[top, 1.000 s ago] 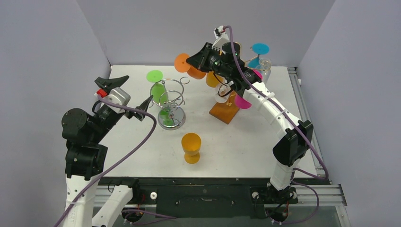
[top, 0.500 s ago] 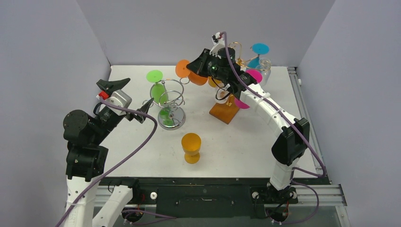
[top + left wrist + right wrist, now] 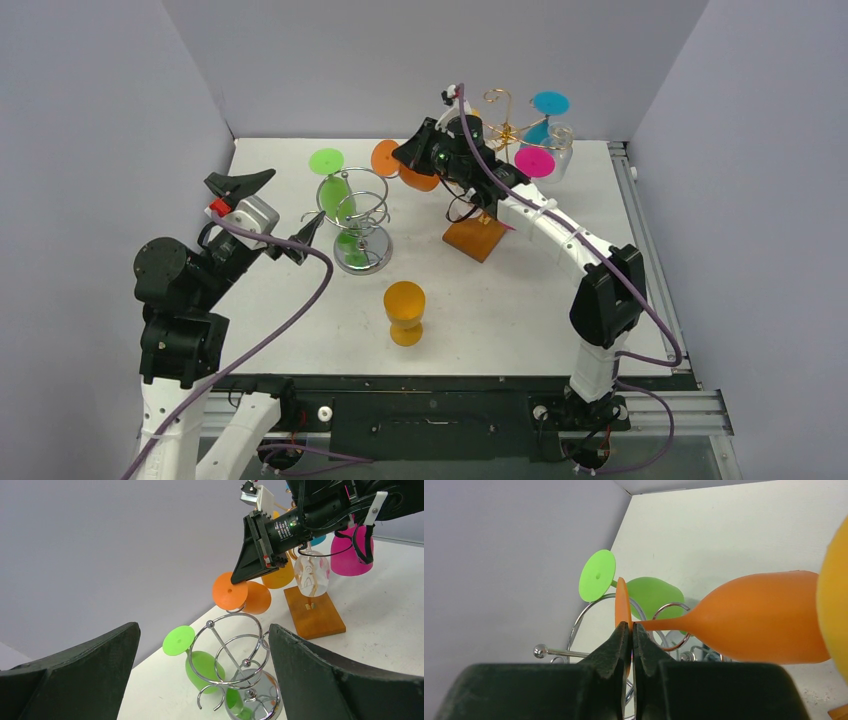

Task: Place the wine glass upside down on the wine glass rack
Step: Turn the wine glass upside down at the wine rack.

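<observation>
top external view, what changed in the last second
The right gripper, shut on the foot of the orange wine glass, carried it down, uncovering the top of the gold rack. The left gripper stayed open, barely shifting; the green glass on the chrome rack and the amber glass on the table did not move.

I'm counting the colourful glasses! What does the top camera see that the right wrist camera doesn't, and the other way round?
Only the top camera shows the amber glass standing alone on the table, the gold rack with its pink glass and blue glass, and the left arm. Only the right wrist camera shows, up close, the right claw pinched shut on the round foot of the orange wine glass. Both show that orange glass, the green glass and the silver wire rack.
</observation>
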Available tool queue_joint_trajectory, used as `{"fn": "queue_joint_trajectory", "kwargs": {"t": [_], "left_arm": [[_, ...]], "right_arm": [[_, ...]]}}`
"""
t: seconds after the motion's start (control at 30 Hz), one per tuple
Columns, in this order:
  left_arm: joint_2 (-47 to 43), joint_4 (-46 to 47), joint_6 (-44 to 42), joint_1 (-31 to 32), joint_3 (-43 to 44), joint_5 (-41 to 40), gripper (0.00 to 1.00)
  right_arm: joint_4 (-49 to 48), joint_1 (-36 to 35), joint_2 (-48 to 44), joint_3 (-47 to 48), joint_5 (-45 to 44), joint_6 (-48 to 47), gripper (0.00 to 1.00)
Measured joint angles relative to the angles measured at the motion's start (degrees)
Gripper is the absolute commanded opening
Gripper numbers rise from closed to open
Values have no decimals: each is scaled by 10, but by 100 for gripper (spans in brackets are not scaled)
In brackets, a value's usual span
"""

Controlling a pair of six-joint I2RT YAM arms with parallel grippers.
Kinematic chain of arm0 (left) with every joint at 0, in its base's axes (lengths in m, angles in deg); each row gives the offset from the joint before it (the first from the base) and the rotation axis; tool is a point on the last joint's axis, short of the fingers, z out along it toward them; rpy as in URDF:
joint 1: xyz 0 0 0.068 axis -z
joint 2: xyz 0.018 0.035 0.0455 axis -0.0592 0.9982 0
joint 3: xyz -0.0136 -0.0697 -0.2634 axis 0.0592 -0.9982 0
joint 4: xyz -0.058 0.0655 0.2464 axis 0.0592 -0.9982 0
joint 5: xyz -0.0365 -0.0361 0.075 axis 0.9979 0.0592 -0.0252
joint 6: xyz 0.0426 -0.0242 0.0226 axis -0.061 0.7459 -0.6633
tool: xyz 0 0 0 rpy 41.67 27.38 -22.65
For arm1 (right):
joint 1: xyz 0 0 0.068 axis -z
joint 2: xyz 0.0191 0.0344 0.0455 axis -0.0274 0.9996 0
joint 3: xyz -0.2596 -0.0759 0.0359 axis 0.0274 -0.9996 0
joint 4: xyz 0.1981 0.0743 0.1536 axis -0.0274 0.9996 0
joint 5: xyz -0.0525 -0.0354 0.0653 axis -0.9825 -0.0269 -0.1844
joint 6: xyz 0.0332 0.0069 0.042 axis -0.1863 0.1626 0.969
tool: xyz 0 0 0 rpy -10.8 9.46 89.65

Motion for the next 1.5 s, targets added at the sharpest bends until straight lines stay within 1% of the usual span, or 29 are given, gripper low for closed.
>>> {"fn": "queue_joint_trajectory", "kwargs": {"t": [0.43, 0.8, 0.87, 0.9, 1.0, 1.03, 1.17, 1.5], "left_arm": [[-7, 0, -10, 0, -3, 1, 100], [-11, -1, -13, 0, -8, 2, 100], [-11, -1, -13, 0, -8, 2, 100], [-11, -1, -13, 0, -8, 2, 100], [-11, -1, -13, 0, -8, 2, 100], [-11, -1, -14, 0, -8, 2, 100], [-11, -1, -14, 0, -8, 2, 100], [-11, -1, -14, 0, -8, 5, 100]], "right_arm": [[-31, -2, 3, -16, -8, 30, 0], [-35, -15, 12, -24, -7, 50, 0], [-40, -17, 12, -30, -6, 54, 3], [-42, -18, 12, -33, -6, 57, 7], [-43, -19, 12, -38, -6, 61, 23], [-43, -19, 12, -38, -7, 63, 26], [-42, -20, 12, -37, -6, 60, 31], [-4, -35, 9, -37, -9, 35, 34]]}}
